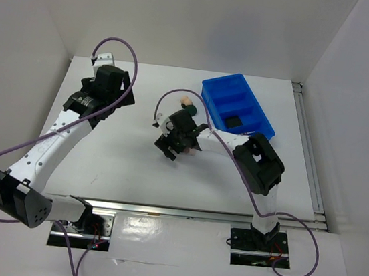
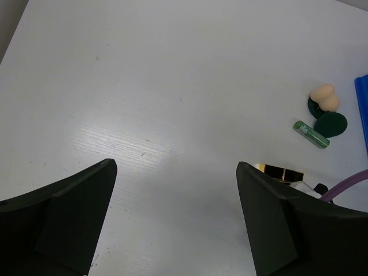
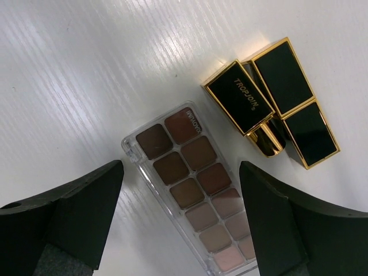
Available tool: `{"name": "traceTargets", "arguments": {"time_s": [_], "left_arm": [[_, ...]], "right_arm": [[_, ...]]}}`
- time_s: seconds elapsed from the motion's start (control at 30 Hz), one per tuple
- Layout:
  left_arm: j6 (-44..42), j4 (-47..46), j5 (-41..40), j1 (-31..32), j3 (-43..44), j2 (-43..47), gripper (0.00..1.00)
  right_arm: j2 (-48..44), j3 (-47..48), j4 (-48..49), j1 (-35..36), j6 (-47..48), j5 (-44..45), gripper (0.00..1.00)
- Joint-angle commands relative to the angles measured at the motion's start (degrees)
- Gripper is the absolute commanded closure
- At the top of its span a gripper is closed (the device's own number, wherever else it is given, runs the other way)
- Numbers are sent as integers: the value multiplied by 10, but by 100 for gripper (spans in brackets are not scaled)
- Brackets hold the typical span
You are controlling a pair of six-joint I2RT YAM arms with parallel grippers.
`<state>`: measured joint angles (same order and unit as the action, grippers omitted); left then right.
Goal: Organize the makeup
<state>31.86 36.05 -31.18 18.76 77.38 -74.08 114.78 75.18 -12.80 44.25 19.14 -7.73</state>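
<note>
While the palette (image 3: 195,184) lies flat on the table (image 1: 127,165), it is straddled by the right gripper (image 3: 179,192), whose jaws are spread wide and closed on nothing. Two black-gold lipstick tubes (image 3: 270,98) are laid touching each other just beside the palette. A beige sponge (image 2: 324,96), a green tube (image 2: 311,134) and a round piece (image 2: 331,123) are grouped near the palette; the blue bin (image 1: 237,105) is also set near it. The left gripper (image 2: 175,195) is held fully open and empty, well apart from the palette.

Robot lab: white booth walls (image 1: 30,25) enclose a white table (image 1: 121,164)
</note>
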Motion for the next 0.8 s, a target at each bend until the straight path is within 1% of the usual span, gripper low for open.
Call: {"name": "traceTargets", "arguments": {"time_s": [0.0, 0.17, 0.2, 0.23, 0.3, 0.4, 0.43, 0.5, 0.57, 0.67, 0.7, 0.77], "left_arm": [[1, -8, 7, -2, 4, 3, 0], [1, -13, 7, -2, -1, 3, 0], [1, -13, 7, -2, -1, 3, 0], [1, -13, 7, -2, -1, 3, 0], [1, -13, 7, -2, -1, 3, 0], [1, -13, 12, -2, -1, 3, 0], [1, -13, 12, -2, -1, 3, 0], [1, -13, 12, -2, -1, 3, 0], [1, -19, 12, -2, -7, 3, 0], [1, -19, 12, -2, -7, 3, 0], [1, -19, 12, -2, -7, 3, 0], [1, -19, 12, -2, -7, 3, 0]], "right_arm": [[15, -20, 12, 4, 5, 7, 12], [1, -39, 12, 4, -7, 7, 26], [1, -45, 12, 4, -12, 7, 32], [-5, -45, 12, 4, -19, 7, 35], [-12, -50, 6, 4, -19, 1, 35], [-18, -44, -16, 4, -32, -14, 40], [-18, -44, -24, 4, -32, -25, 43], [-18, -28, -48, 4, -38, -33, 43], [-18, -21, -62, 4, -43, -39, 39], [-24, -27, -68, 4, -43, -20, 25], [-31, -28, -68, 4, -48, -13, 18], [-36, -35, -62, 4, -48, -8, 17]]}}
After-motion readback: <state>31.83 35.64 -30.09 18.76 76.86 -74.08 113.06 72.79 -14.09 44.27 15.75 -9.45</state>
